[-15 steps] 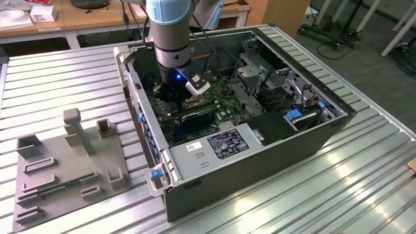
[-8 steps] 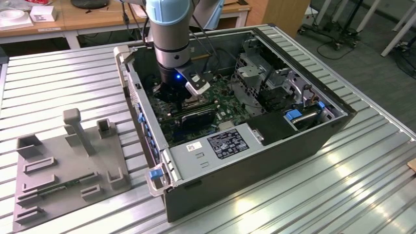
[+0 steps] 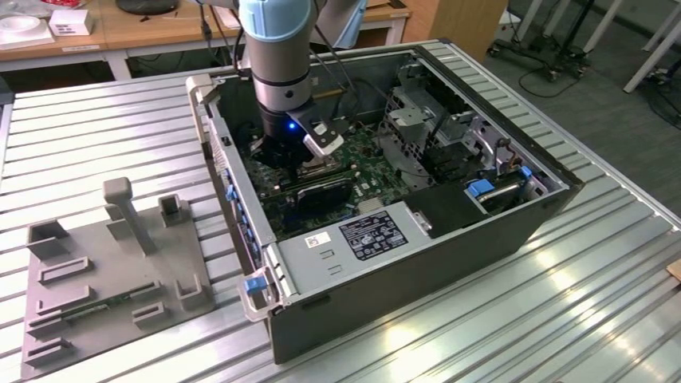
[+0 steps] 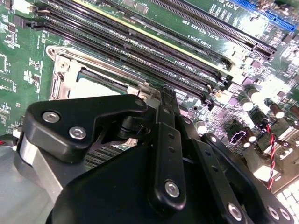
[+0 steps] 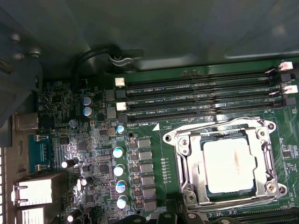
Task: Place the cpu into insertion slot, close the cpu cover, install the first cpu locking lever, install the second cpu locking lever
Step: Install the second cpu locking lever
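Black gripper (image 4: pixel 163 100) linkage lies nearest the lens in the second wrist view, its tip just above the insertion slot (image 4: pixel 63 77); the claw is together. Beside it, the memory slots (image 4: pixel 154 51) run across the green motherboard (image 4: pixel 18 56). In the first wrist view, the cpu (image 5: pixel 229 164) sits seated in the slot, framed by the cpu cover (image 5: pixel 187 158).

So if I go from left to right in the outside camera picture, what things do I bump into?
Grey holder tray → open computer case with the robot arm reaching inside → bare metal table.
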Controlling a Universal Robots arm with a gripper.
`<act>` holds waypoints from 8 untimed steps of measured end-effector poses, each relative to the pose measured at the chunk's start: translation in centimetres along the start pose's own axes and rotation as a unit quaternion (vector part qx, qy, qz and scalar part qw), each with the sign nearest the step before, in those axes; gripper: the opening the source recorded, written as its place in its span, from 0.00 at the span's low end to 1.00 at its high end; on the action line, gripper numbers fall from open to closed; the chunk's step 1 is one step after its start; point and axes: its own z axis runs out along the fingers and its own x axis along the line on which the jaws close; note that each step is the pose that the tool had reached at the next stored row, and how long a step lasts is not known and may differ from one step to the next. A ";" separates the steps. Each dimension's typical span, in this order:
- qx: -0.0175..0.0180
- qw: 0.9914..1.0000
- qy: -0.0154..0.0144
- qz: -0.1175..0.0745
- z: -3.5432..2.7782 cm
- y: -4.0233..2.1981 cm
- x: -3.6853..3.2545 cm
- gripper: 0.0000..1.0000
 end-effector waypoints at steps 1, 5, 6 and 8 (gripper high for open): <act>0.000 1.000 0.000 0.000 0.00 -0.02 0.00 0.11; -0.001 1.000 0.000 0.000 0.01 -0.01 -0.01 0.11; -0.001 1.000 0.000 0.000 0.02 -0.01 -0.01 0.11; -0.001 1.000 0.000 0.000 0.01 -0.01 0.00 0.11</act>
